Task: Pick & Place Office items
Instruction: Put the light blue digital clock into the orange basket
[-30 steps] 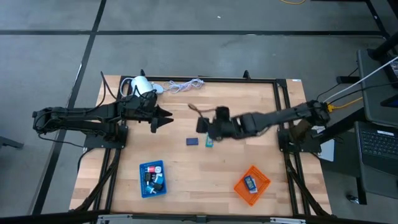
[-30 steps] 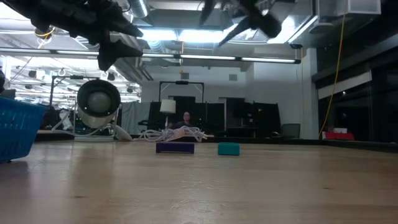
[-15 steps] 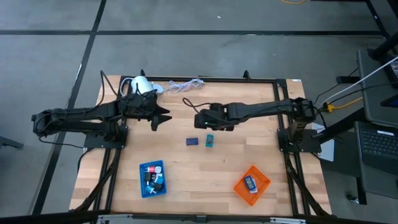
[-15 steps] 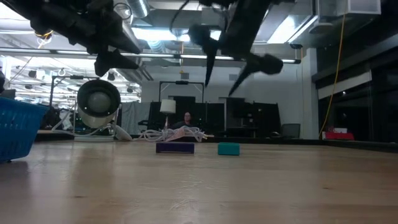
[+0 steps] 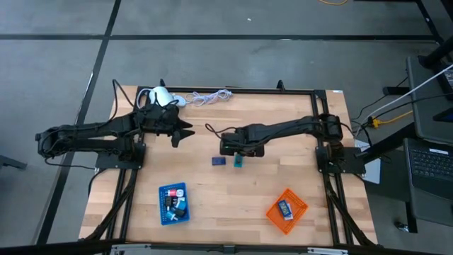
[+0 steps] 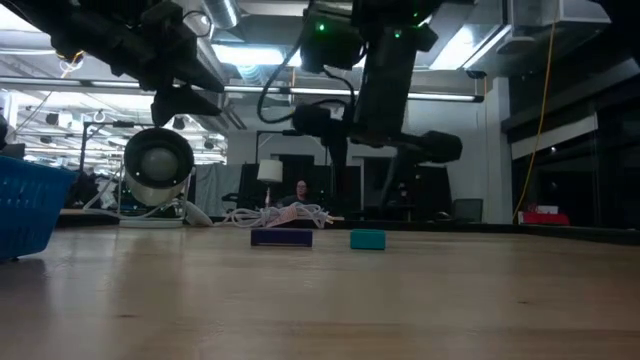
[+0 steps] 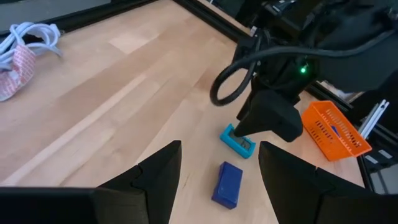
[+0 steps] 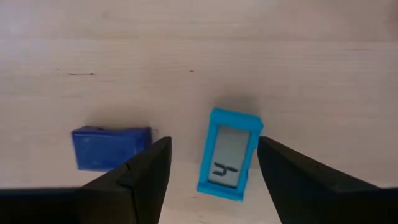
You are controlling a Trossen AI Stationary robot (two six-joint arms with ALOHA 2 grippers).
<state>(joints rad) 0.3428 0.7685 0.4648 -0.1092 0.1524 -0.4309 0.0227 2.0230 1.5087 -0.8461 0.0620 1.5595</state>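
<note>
Two small office items lie flat on the wooden table: a teal piece with a grey window [image 8: 229,154] [image 5: 238,161] [image 6: 367,239] and a navy block [image 8: 112,147] [image 5: 219,161] [image 6: 281,237] beside it on its left. My right gripper [image 8: 213,180] [image 5: 237,147] [image 6: 380,140] hovers open above the teal piece, pointing down, one finger on either side of it and well clear of it. My left gripper [image 7: 219,155] [image 5: 185,132] waits open in the air, left of the two pieces, facing them.
A blue mesh tray [image 5: 173,204] with several small items sits near the front left. An orange mesh tray [image 5: 287,210] holding one item sits at the front right. A white lamp-like device [image 5: 161,96] and its coiled cord [image 5: 205,98] lie at the far edge. A person [image 6: 300,190] sits far behind.
My right gripper has come down toward the table over the teal piece, tipping from a raised pose until its fingers point down at it. It has stayed open. The teal and navy pieces have not moved.
</note>
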